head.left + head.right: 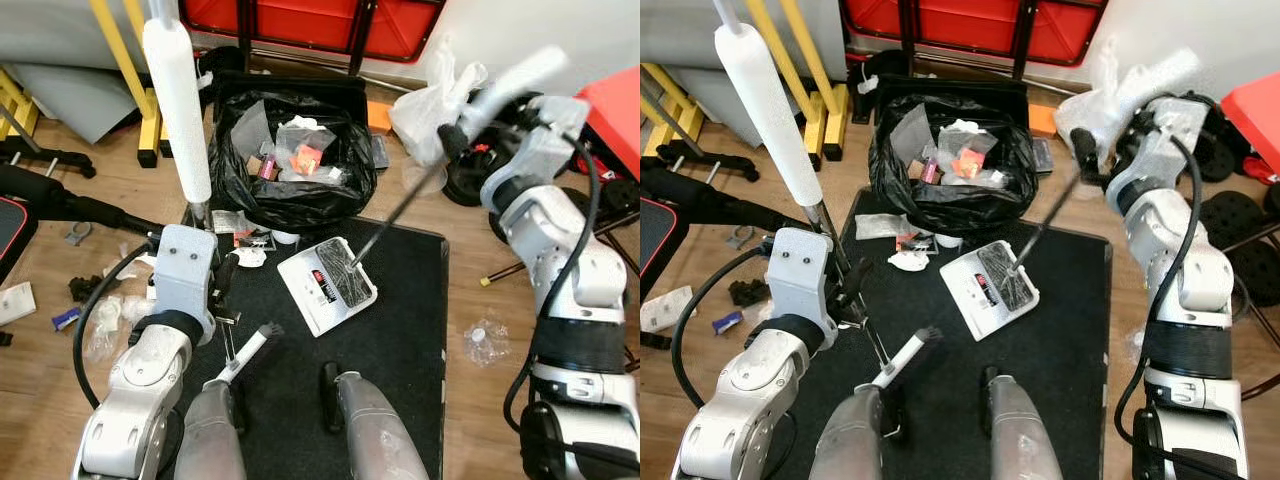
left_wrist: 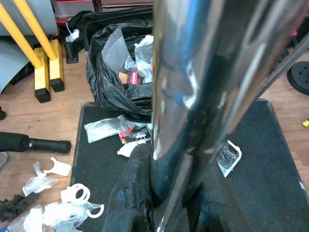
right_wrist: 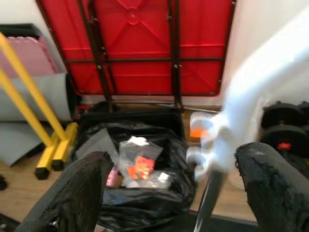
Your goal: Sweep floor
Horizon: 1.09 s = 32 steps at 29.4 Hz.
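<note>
While left gripper (image 2: 164,203) clamps broom pole (image 2: 193,96), right gripper (image 3: 169,193) grasps dustpan handle (image 3: 241,116).

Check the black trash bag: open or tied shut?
Open. The black trash bag gapes wide, wrappers and packets visible inside.

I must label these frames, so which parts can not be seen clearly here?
- Left gripper: left wrist view, its shiny pole covers the gap between the fingers.
- Right gripper: right wrist view, its handle is a white blur.
- Dustpan contents: eye views, too small.
- Bag: its bottom is under rubbish.
</note>
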Motion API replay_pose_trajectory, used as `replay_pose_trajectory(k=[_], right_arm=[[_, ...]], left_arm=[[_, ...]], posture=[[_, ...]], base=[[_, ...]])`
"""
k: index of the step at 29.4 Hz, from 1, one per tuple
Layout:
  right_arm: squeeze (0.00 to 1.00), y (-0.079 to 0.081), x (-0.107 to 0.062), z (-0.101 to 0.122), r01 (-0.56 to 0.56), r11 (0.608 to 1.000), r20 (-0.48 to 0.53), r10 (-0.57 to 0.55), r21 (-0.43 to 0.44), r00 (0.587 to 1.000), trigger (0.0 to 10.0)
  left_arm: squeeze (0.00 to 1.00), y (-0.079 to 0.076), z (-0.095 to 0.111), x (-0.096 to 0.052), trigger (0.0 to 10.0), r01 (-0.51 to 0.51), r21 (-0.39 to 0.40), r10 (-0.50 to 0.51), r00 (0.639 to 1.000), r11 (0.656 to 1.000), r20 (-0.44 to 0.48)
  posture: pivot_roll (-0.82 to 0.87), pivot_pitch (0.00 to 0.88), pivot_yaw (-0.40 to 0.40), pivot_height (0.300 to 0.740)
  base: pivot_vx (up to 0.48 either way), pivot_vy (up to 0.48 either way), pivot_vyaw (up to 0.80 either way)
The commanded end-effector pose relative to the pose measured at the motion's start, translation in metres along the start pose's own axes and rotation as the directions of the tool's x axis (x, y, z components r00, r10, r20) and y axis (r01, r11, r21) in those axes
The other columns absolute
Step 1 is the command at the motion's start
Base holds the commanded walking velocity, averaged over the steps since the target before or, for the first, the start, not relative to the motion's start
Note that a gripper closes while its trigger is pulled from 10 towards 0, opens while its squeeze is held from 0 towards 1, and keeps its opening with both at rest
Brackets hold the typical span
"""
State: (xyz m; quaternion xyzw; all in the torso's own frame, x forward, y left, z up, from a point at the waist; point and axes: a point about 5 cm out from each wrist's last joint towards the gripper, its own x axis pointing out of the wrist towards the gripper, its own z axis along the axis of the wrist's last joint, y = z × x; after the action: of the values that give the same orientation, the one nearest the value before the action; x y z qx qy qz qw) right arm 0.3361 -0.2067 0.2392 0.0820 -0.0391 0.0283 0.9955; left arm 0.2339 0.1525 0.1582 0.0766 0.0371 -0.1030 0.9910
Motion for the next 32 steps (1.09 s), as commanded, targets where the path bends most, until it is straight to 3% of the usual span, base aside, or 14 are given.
replay_pose_trajectory(k=[1, 13, 15, 16, 20, 24, 32], right_arm=[[0.0, -0.002, -0.004, -0.008, -0.002, 1.0, -0.026, 0.002, 0.008, 1.0, 10.0], [0.0, 0.011, -0.026, -0.041, -0.121, 0.992, -0.142, 0.126, 0.043, 0.982, 10.0], [0.0, 0.017, -0.035, -0.053, -0.152, 0.988, -0.176, 0.157, 0.037, 0.972, 10.0], [0.0, 0.026, -0.049, -0.069, -0.198, 0.98, -0.225, 0.199, 0.03, 0.954, 10.0], [0.0, 0.033, -0.062, -0.082, -0.223, 0.975, -0.265, 0.22, 0.02, 0.939, 10.0], [0.0, 0.037, -0.071, -0.086, -0.241, 0.97, -0.268, 0.231, -0.005, 0.935, 10.0], [0.0, 0.034, -0.077, -0.086, -0.233, 0.972, -0.259, 0.225, -0.002, 0.939, 10.0]], left_arm=[[0.0, -0.005, -0.001, -0.001, 10.0, 0.02, -0.01, -0.02, 1.0, 1.0, 0.004], [0.0, -0.006, -0.003, 0.005, 10.0, 0.006, -0.027, -0.006, 1.0, 1.0, 0.015], [0.0, -0.006, -0.003, 0.008, 10.0, -0.005, -0.034, 0.006, 1.0, 0.999, 0.02], [0.0, -0.005, -0.003, 0.011, 10.0, -0.029, -0.048, 0.03, 0.999, 0.998, 0.028], [0.0, -0.002, -0.003, 0.012, 10.0, -0.057, -0.066, 0.059, 0.998, 0.996, 0.036], [0.0, 0.001, -0.003, 0.014, 10.0, -0.046, -0.037, 0.048, 0.998, 0.998, 0.045], [0.0, 0.005, -0.002, 0.018, 10.0, -0.055, -0.06, 0.059, 0.996, 0.997, 0.07]], posture=[[-0.15, 0.316, -0.162, 0.74], [-0.16, 0.273, -0.187, 0.74], [-0.16, 0.257, -0.194, 0.74], [-0.15, 0.241, -0.198, 0.74], [-0.15, 0.222, -0.199, 0.74], [-0.15, 0.203, -0.199, 0.74], [-0.15, 0.174, -0.192, 0.74]], base=[[0.0, 0.0, 0.0], [0.0, 0.0, 0.0], [0.0, 0.0, 0.0], [0.0, 0.0, 0.0], [0.0, 0.0, 0.0], [0.24, 0.0, 0.0], [0.295, 0.0, 0.0]])
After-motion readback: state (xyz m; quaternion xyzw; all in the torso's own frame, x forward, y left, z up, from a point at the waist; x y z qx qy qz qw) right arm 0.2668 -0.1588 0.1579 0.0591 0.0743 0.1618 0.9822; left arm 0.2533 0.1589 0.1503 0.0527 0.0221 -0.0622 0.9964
